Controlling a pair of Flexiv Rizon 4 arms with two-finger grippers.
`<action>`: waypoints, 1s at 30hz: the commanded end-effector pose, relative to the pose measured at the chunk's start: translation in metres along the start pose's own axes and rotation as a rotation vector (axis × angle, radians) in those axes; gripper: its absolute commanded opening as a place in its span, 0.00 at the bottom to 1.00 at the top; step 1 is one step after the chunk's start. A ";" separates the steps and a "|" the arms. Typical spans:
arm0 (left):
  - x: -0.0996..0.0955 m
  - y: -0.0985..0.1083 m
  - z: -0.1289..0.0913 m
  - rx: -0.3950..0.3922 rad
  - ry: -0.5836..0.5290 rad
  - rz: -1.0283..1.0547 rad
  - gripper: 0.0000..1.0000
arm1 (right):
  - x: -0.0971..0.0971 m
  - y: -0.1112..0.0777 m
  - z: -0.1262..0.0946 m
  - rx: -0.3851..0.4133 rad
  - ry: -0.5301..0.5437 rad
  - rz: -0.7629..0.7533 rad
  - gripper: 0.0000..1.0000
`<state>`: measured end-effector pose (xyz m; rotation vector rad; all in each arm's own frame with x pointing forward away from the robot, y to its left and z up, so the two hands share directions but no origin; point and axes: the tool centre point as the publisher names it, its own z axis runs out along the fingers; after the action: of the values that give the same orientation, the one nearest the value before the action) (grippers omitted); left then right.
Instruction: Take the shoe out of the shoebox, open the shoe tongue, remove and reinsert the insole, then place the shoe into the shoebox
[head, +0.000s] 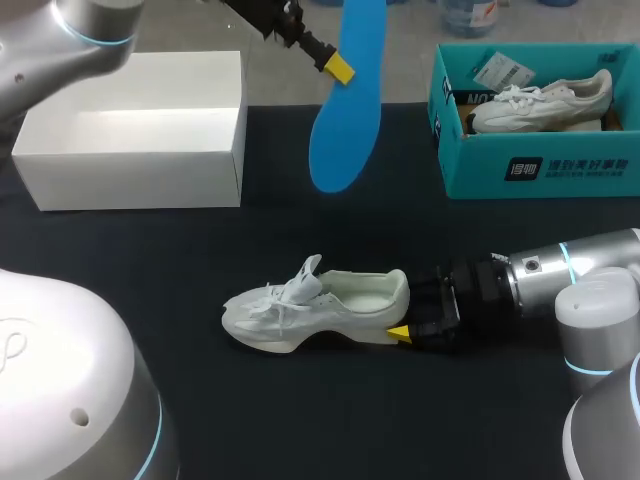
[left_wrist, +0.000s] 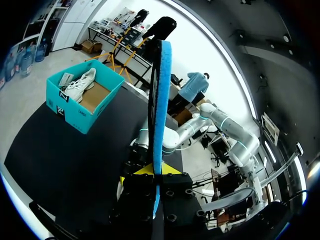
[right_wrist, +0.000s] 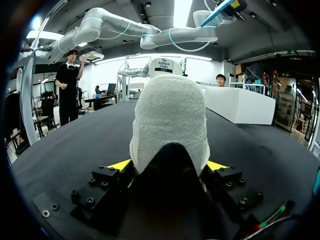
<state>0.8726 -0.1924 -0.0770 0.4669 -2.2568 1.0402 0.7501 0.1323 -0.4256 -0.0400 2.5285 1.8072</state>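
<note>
— Where is the white shoe?
— Nearest, standing on its sole on the black table, toe toward my left. The right tool pinches its heel from both sides.
— And the blue insole?
— Farther back, in the air above the table, wide end down, gripped by the left tool.
— Beyond that?
— At far right, a teal shoebox holding a second shoe; at far left, a white box.
</note>
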 end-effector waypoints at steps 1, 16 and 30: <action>0.002 0.003 0.001 0.022 -0.011 -0.004 0.00 | 0.002 -0.003 0.004 0.004 -0.001 0.001 0.00; 0.002 0.003 0.001 0.022 -0.011 -0.004 0.00 | 0.002 -0.001 0.001 0.001 -0.009 -0.007 1.00; 0.002 0.003 0.001 0.022 -0.011 -0.004 0.00 | 0.012 0.006 -0.028 0.004 -0.083 -0.001 1.00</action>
<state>0.8709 -0.1920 -0.0778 0.4854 -2.2551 1.0601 0.7487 0.1164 -0.4210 0.0141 2.4877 1.7862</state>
